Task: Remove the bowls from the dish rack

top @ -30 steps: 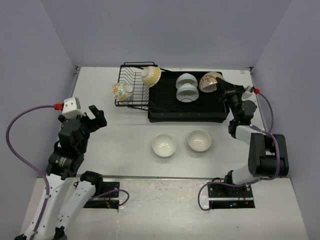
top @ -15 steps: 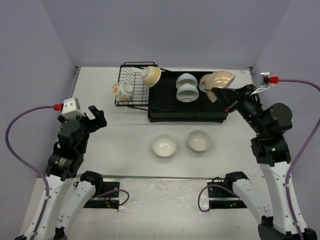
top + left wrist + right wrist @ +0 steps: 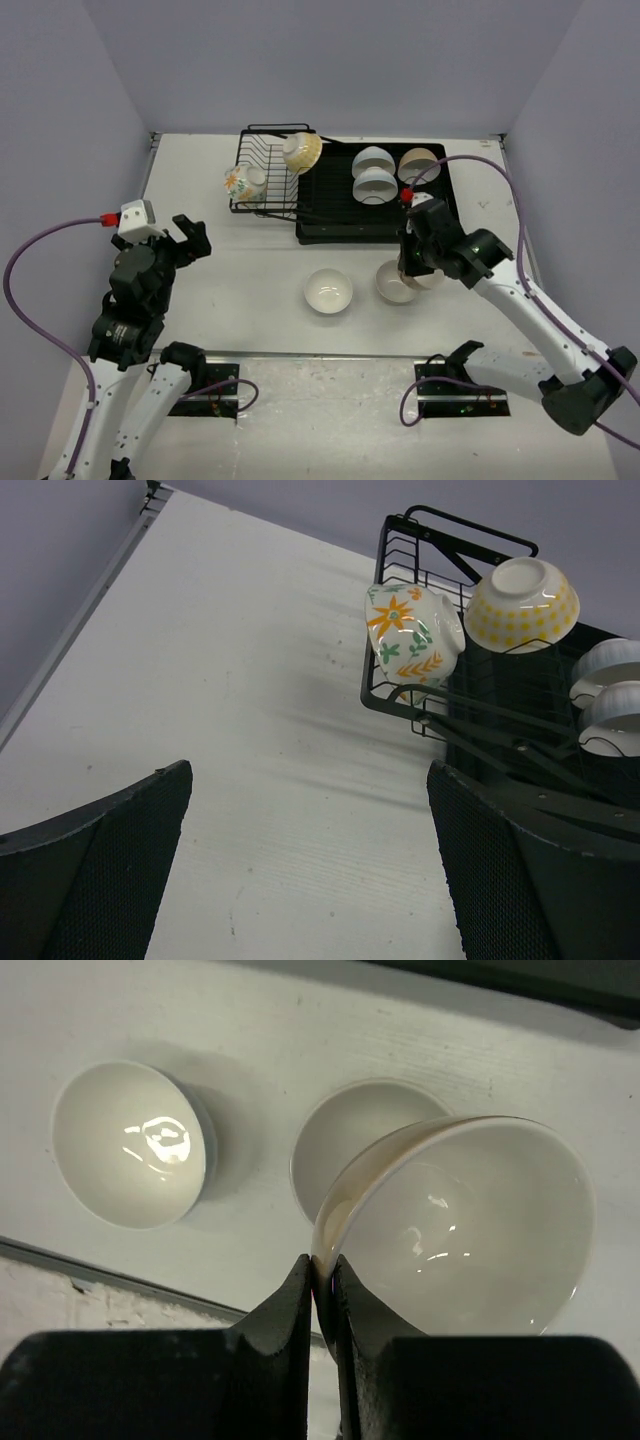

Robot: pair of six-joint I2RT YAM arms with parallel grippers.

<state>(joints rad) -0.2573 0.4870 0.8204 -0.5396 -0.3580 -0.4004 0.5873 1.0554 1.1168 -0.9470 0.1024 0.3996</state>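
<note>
Cream bowl (image 3: 470,1230), rim pinched in our right gripper (image 3: 322,1272), hangs over a second bowl (image 3: 345,1140) at five o'clock of the dish rack (image 3: 330,215); our left gripper (image 3: 308,800) gapes wide, empty.

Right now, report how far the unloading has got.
Done: a white bowl and a cream bowl sit on the table. In hand: the right gripper pinches a third bowl's rim near them. Left: five in the rack: floral, yellow, two white, one cream. The left gripper is open, idle.
</note>
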